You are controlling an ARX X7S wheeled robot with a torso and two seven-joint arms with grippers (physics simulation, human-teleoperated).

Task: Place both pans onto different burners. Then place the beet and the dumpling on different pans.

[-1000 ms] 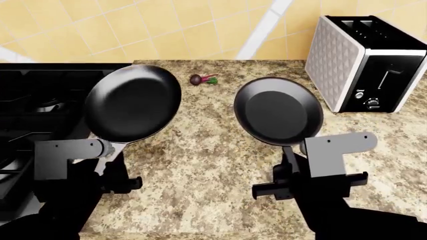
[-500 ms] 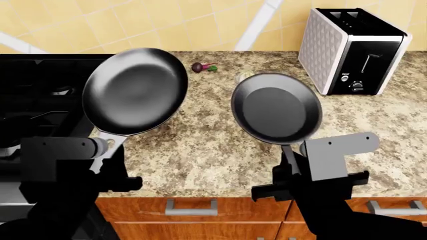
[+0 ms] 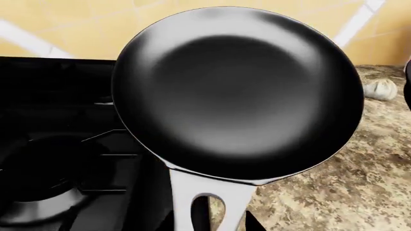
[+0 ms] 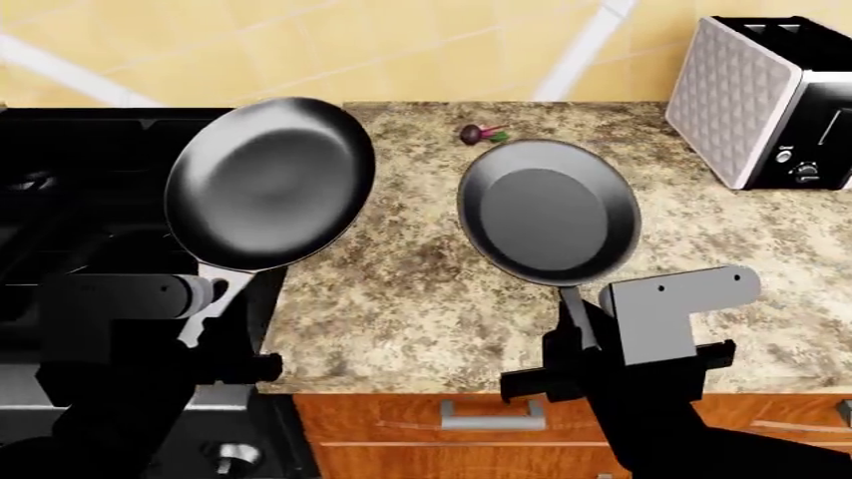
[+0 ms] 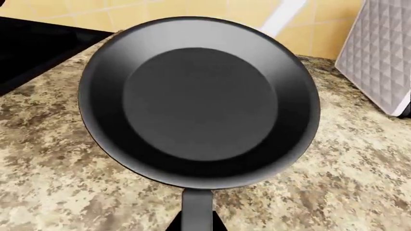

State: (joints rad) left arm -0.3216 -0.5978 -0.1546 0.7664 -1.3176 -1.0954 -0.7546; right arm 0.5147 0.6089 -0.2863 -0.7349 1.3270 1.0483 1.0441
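A: Where are the two pans?

B: Both are held in the air. The pan with the silver-grey handle hangs over the seam where the stove meets the granite counter, its bowl partly above the stove's near edge. The left gripper is clamped on that metal handle. In the left wrist view the same pan fills most of the picture, with a burner of the stove below and beside it.

A: And the second one?

B: The black-handled pan floats over the counter, well to the right of the stove. The right gripper is closed around its thin black handle. The right wrist view shows this pan above bare granite.

A: The food?

B: The beet lies on the counter far from the stove, near the tiled wall and just behind the black-handled pan. The dumpling shows only in the left wrist view, resting on the granite beyond the silver-handled pan's rim; the head view hides it.

A: Anything else?

B: A toaster stands at the counter's end farthest from the stove.
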